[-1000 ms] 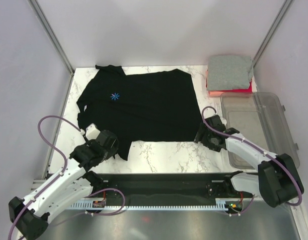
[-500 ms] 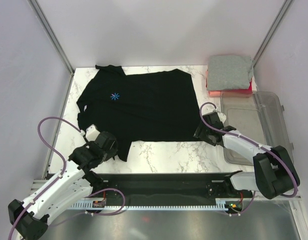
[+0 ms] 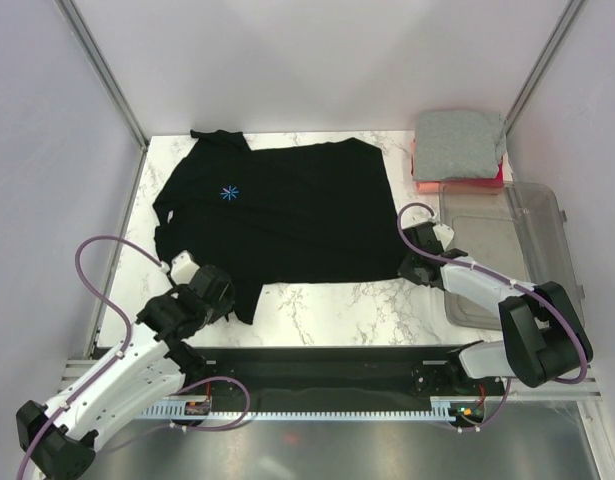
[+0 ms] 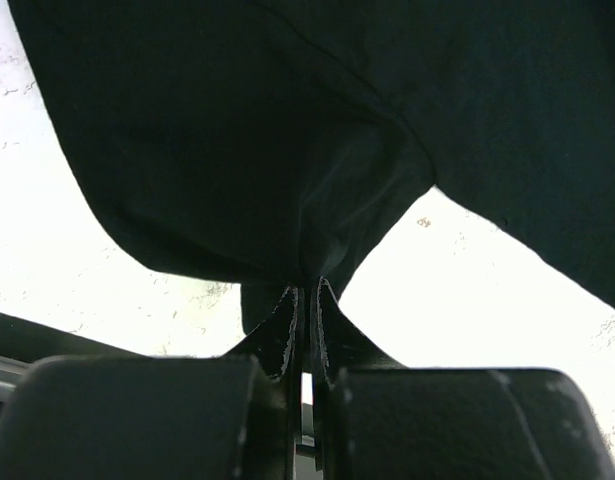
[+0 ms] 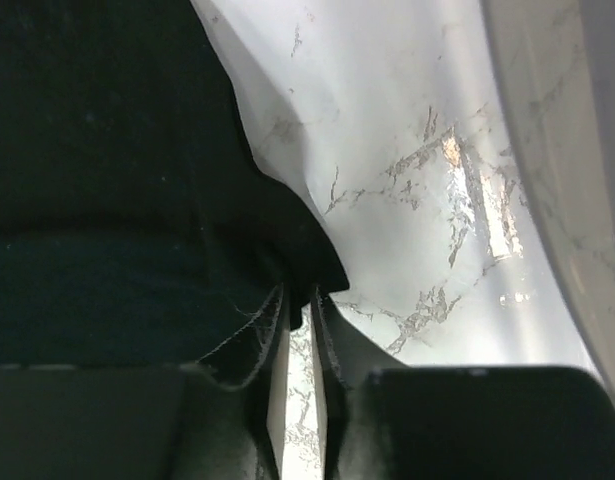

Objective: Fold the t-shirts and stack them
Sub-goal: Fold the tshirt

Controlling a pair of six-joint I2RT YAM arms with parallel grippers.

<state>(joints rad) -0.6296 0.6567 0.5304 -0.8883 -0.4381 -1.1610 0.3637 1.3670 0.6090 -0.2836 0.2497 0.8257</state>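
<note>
Fabric of the black t-shirt (image 3: 287,210) lies spread on the tabletop (image 3: 327,305). The left gripper (image 4: 307,300) pinches its near-left corner, the right gripper (image 5: 302,300) its near-right corner. The grey t-shirt (image 3: 457,142) sits folded on the red-pink t-shirt (image 3: 467,181) at the far right corner.

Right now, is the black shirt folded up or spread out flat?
Spread out. The black t-shirt lies flat on the table, unfolded. The left claw and right claw pinch its near edge.

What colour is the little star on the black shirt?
Bright blue. The star mark on the black t-shirt shows best in the top view.
</note>
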